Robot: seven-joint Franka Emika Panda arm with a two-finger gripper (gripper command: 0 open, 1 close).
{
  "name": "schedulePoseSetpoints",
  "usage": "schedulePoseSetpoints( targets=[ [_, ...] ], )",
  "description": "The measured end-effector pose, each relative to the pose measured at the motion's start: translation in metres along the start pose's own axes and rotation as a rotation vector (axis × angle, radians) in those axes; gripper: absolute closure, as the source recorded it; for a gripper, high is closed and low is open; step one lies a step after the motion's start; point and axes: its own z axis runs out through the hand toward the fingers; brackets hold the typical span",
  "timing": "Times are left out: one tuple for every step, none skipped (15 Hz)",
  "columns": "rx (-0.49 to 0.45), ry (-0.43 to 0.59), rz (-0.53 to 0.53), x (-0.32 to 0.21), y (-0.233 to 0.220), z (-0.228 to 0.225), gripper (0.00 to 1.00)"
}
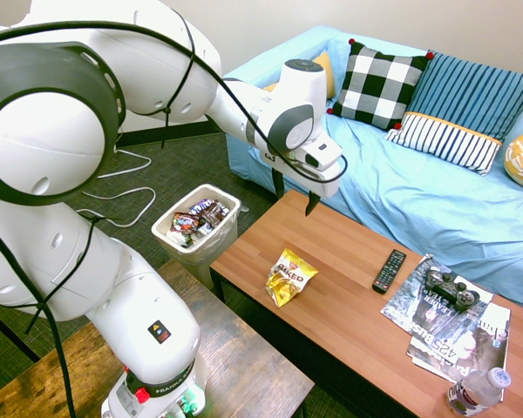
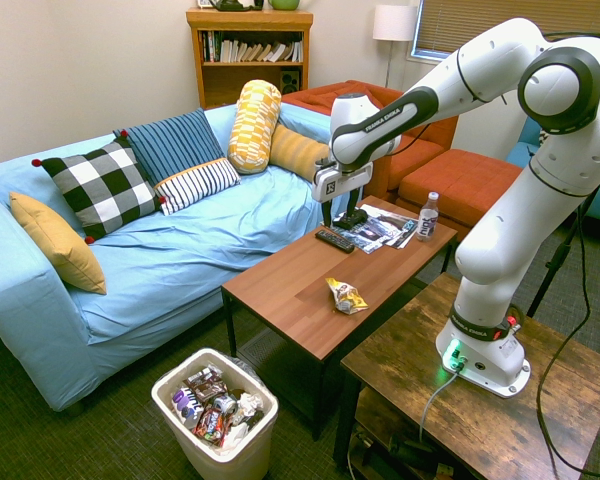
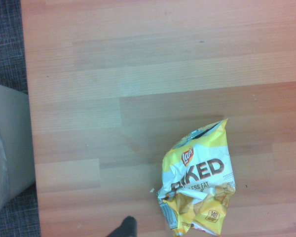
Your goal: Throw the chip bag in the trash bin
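A home living room, arranged around a light-blue sofa (image 2: 180,250) heaped with checked, striped and yellow cushions. Just in front of the sofa stands a wooden coffee table (image 2: 300,290) carrying a remote control (image 1: 389,271), magazines (image 1: 444,322) and a game controller (image 1: 449,287). Behind the sofa are a bookshelf (image 2: 248,50) and floor lamp (image 2: 392,25).

**A:** What do we see of the machine itself?

**B:** A glossy white arm (image 2: 540,180), fat rounded segments, each joint capped by a dark grey ring. Black cables run loose along the shells.

**A:** Any markings?

**B:** Dark lettering along the forearm, more on the base collar, plus a small black square badge with a yellow and a red mark (image 1: 159,332). There's a red button low on the base, green light glowing beneath.

**A:** And the gripper (image 1: 293,193)?

**B:** White boxy body, two slim black fingers.
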Motion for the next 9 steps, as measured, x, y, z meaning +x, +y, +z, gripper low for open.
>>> schedulePoseSetpoints(
  targets=[
    [0.003, -0.002, 0.003, 0.001, -0.001, 0.000, 0.00],
    [0.006, -0.004, 0.006, 0.001, -0.001, 0.001, 0.00],
    [0.002, -0.008, 0.009, 0.002, -0.002, 0.005, 0.00],
    [-0.002, -0.013, 0.016, 0.004, -0.004, 0.013, 0.00],
    [-0.010, -0.021, 0.025, 0.006, -0.007, 0.025, 0.00],
    [-0.021, -0.030, 0.033, 0.008, -0.009, 0.038, 0.00],
    [-0.037, -0.036, 0.035, 0.008, -0.012, 0.050, 0.00],
    [-0.059, -0.043, 0.034, 0.007, -0.014, 0.062, 0.00],
    [-0.080, -0.049, 0.033, 0.005, -0.016, 0.075, 0.00]
  ],
)
